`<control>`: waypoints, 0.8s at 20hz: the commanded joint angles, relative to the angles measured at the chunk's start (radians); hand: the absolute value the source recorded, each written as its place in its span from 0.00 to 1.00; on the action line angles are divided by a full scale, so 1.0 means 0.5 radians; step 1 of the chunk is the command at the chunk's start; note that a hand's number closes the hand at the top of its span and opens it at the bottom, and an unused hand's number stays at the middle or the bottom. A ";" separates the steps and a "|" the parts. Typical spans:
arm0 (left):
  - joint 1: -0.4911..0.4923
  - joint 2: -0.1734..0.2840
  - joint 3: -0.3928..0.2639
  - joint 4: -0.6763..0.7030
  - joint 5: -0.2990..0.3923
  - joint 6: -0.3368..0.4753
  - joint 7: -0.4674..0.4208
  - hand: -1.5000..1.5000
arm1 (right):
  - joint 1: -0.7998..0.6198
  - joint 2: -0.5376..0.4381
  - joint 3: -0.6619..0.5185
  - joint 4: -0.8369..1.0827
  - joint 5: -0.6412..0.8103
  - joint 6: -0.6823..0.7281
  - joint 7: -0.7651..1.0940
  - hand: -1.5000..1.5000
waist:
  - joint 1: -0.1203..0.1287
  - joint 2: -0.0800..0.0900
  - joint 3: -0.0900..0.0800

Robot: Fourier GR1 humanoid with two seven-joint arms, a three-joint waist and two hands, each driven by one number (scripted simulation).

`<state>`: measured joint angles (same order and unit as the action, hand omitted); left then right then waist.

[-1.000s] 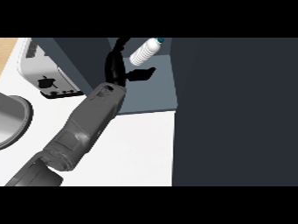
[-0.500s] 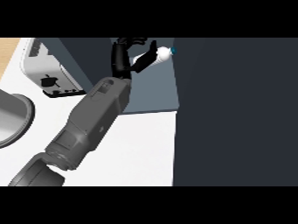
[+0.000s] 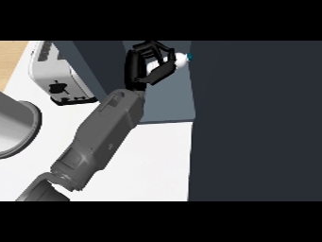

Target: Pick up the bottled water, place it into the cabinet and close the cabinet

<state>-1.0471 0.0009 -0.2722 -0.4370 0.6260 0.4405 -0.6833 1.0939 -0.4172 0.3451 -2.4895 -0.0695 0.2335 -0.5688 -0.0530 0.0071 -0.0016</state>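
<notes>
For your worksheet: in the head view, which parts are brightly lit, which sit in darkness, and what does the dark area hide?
Head view: the white counter and toaster are evenly bright; the cabinet's right part is dark, its open interior lighter and readable; the black robot hand stands out against it, hiding most of the bottled water.

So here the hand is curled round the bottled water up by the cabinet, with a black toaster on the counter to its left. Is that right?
Not quite: the toaster is white, not black, as the head view shows. The rest holds: the hand is curled round the bottled water up by the cabinet, toaster to its left.
</notes>
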 commanded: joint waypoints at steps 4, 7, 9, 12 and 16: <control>0.337 -0.002 -0.326 -0.448 0.252 -0.299 0.137 1.00 | 0.072 -0.026 0.073 -0.305 0.053 -0.058 0.164 0.00 | 0.029 -0.028 -0.002; 0.467 -0.002 -0.491 -0.675 0.349 -0.354 0.197 0.00 | 0.053 -0.016 0.099 -0.324 0.088 -0.097 0.179 0.00 | 0.048 -0.031 -0.002; 0.656 -0.002 -0.605 -0.879 0.394 -0.335 0.196 0.00 | 0.031 0.020 0.135 -0.254 0.103 -0.130 0.161 0.00 | 0.082 -0.035 -0.001; 0.907 -0.002 -0.766 -1.124 0.387 -0.393 0.194 0.00 | 0.072 0.034 0.209 -0.314 0.174 -0.187 0.185 0.00 | 0.119 -0.040 -0.003; 1.259 0.110 -0.870 -1.422 0.268 -0.264 0.177 0.00 | 0.096 0.017 0.277 -0.354 0.272 -0.242 0.185 0.00 | 0.157 -0.046 -0.002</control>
<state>-0.5606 0.0226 -0.6457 -1.0169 0.7846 0.2854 -0.5883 1.1097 -0.3967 0.4546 -2.4985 -0.0338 0.1455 -0.5431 0.0091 -0.0147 -0.0025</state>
